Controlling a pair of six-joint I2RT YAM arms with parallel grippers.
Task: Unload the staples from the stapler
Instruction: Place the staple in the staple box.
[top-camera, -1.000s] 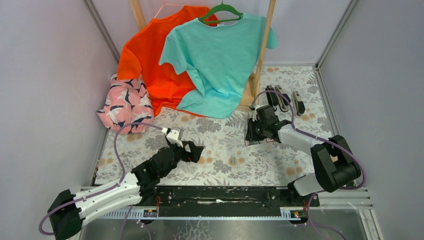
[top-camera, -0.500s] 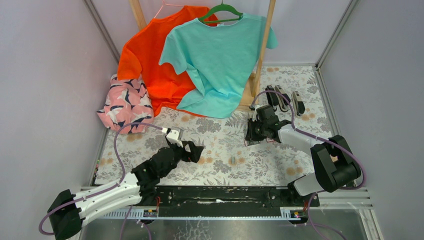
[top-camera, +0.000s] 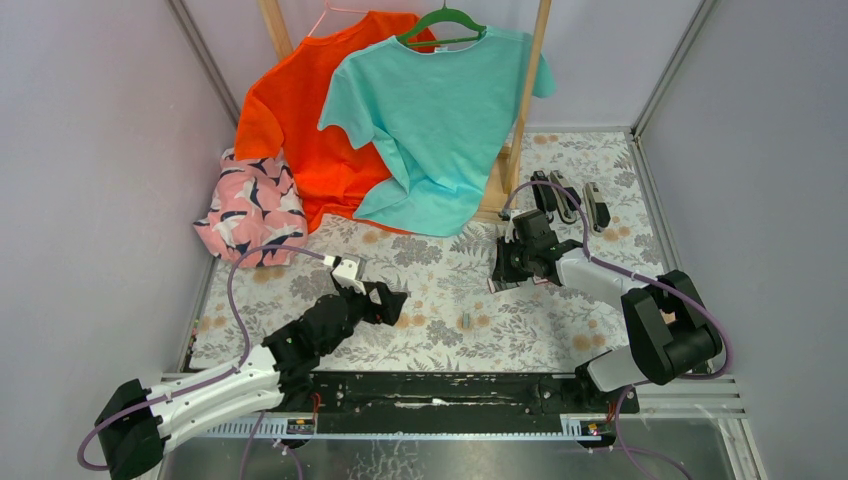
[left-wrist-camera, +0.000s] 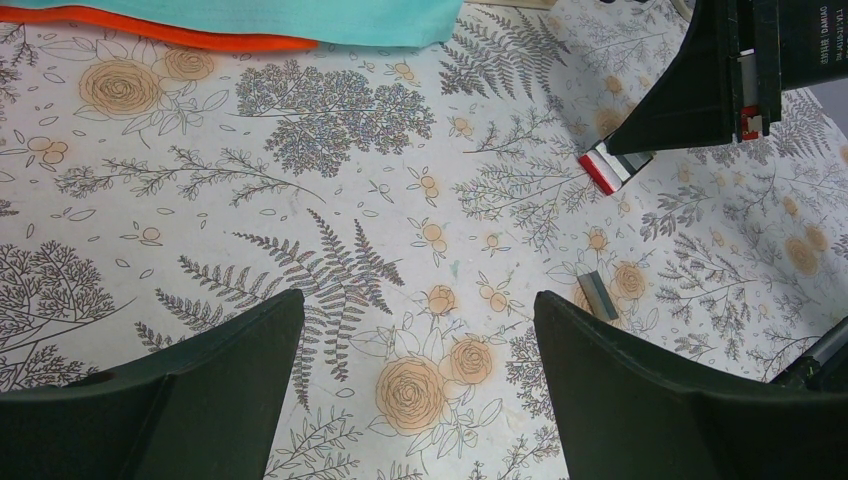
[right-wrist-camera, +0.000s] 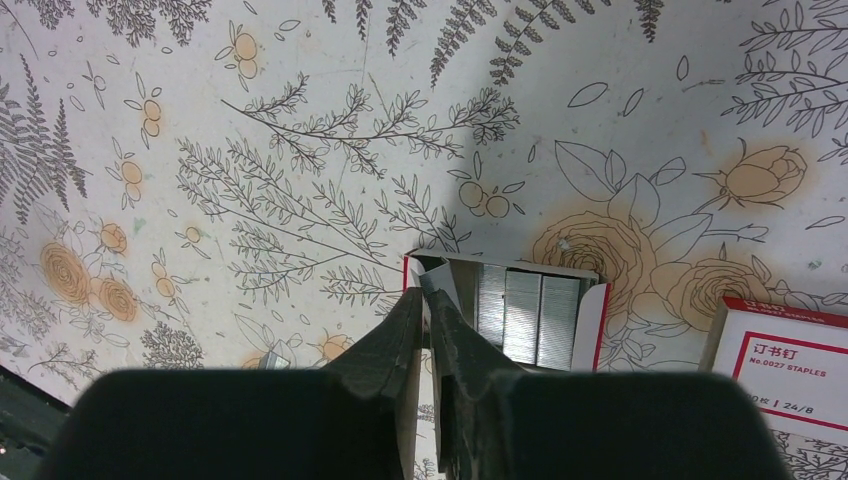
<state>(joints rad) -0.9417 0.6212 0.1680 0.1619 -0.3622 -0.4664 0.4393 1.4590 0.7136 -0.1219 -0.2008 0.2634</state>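
Three black-and-white staplers (top-camera: 565, 196) lie at the back right, behind my right gripper (top-camera: 503, 268). In the right wrist view an open white-and-red tray (right-wrist-camera: 594, 322) holds several silvery strips of staples (right-wrist-camera: 528, 315). My right gripper (right-wrist-camera: 425, 293) stands at the tray's left end, shut on one tilted strip (right-wrist-camera: 437, 283) that pokes up between its fingertips. Another loose strip (left-wrist-camera: 603, 296) lies on the floral cloth, to the right of my left gripper (left-wrist-camera: 418, 297). That gripper hovers open over the cloth with nothing in it.
A white-and-red staple box (right-wrist-camera: 790, 372) sits right of the tray. An orange shirt (top-camera: 300, 110) and a teal shirt (top-camera: 435, 120) hang on a wooden rack at the back. A pink patterned cloth (top-camera: 250, 205) lies at the back left. Walls close in on both sides.
The right gripper's jaws have closed further at the tray. Neither arm has visibly shifted, and the left gripper stays open.
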